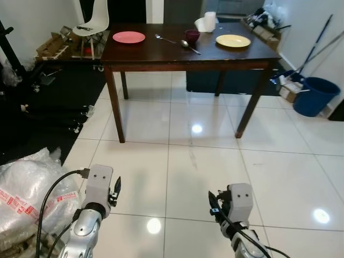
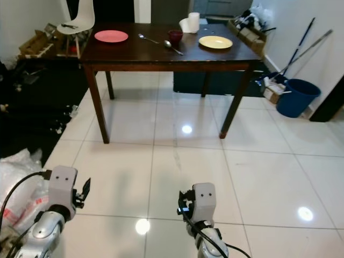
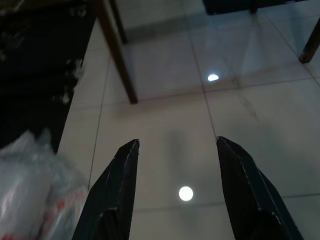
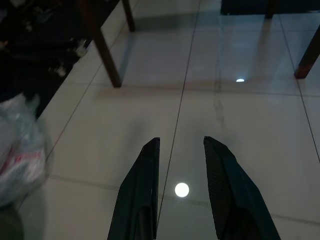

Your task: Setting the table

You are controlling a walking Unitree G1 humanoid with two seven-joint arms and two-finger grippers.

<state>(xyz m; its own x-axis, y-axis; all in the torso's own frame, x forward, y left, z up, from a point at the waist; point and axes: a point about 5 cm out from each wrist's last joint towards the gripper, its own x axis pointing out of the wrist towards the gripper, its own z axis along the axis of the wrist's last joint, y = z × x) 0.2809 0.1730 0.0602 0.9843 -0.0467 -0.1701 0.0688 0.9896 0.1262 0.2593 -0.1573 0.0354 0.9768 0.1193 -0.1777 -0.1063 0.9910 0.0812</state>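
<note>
A dark wooden table [image 1: 161, 54] stands ahead across the white tiled floor. On it lie a pink plate [image 1: 129, 37] at the left, a yellow plate [image 1: 233, 40] at the right, a dark red cup [image 1: 192, 36], a fork [image 1: 164, 38] and a spoon [image 1: 189, 47]. A white roll [image 1: 207, 22] stands at the back. My left gripper [image 3: 176, 147] hangs low over the floor, open and empty. My right gripper [image 4: 181, 143] is also low, open with a narrower gap, holding nothing.
A white chair [image 1: 91, 24] stands left of the table, with boxes and clutter behind it. A bubble-wrap bag [image 1: 29, 188] lies on the floor at my left. A blue bucket [image 1: 315, 95] and mop handles stand at the right wall. A dark rug lies at the left.
</note>
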